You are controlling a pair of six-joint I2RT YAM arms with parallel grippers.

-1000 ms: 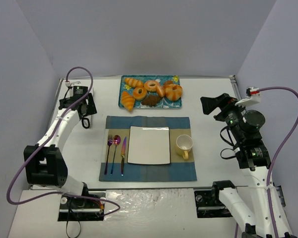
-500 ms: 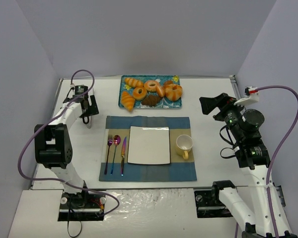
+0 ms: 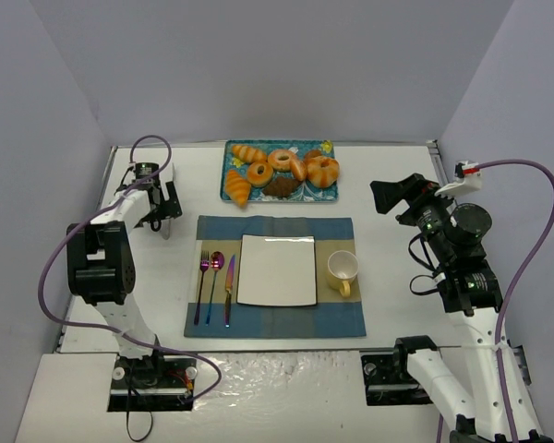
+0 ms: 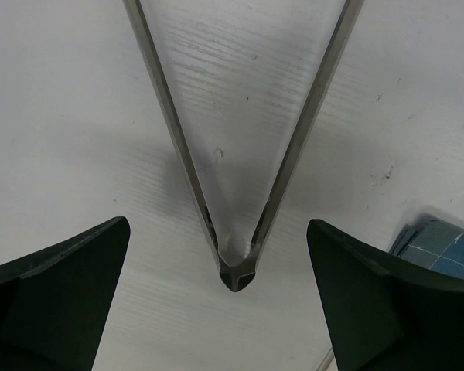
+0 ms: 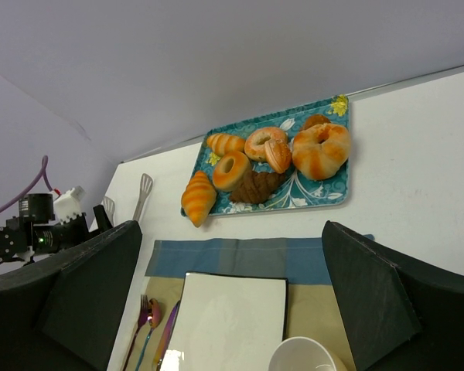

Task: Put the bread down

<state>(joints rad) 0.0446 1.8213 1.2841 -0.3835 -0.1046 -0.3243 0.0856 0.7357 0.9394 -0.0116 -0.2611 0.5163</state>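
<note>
The bread point(image 3: 237, 187) is a golden-orange ridged croissant at the front left corner of the blue patterned tray point(image 3: 327, 148); it also shows in the right wrist view point(image 5: 199, 197). My left gripper point(image 3: 162, 209) is left of the tray, low over the table. In the left wrist view it point(image 4: 216, 255) is open, with its fingers on either side of the hinge end of metal tongs point(image 4: 238, 272) that lie on the table. My right gripper point(image 3: 385, 194) is open and empty, held high at the right and facing the tray.
The tray also holds glazed donuts point(image 3: 322, 170), a dark brown croissant point(image 3: 280, 186) and other pastries. A white square plate point(image 3: 277, 269), a yellow mug point(image 3: 343, 270) and cutlery point(image 3: 215, 286) sit on a blue placemat point(image 3: 275, 320). The tongs' ends show in the right wrist view point(image 5: 144, 188).
My left arm has folded in, its elbow moving up and back, and the left gripper has shifted slightly down towards the tongs. The right arm has barely moved.
</note>
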